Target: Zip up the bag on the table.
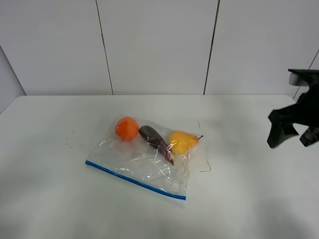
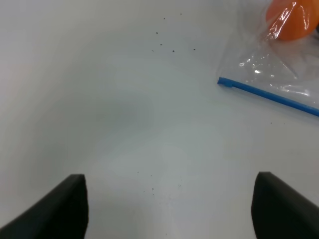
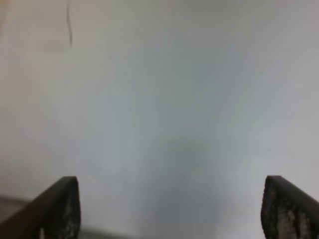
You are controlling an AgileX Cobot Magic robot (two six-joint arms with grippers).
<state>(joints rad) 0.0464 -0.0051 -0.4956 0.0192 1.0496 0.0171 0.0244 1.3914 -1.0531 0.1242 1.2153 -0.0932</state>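
Note:
The clear crinkly bag (image 1: 144,162) lies flat in the middle of the white table (image 1: 60,199). Its blue zipper strip (image 1: 134,180) runs along the near edge. An orange (image 1: 126,128), a purple eggplant (image 1: 155,141) and a yellow pear (image 1: 182,141) show through it. The left wrist view shows one corner of the bag (image 2: 271,69), the zipper's end (image 2: 225,82) and the orange (image 2: 294,20); my left gripper (image 2: 169,209) is open above bare table, apart from the bag. My right gripper (image 1: 289,132) hangs at the table's right edge, open (image 3: 169,211) over bare surface.
Small dark specks (image 2: 169,47) dot the table left of the bag. Thin dark pen marks (image 1: 205,167) lie on the table right of the bag. A panelled white wall (image 1: 159,45) stands behind the table.

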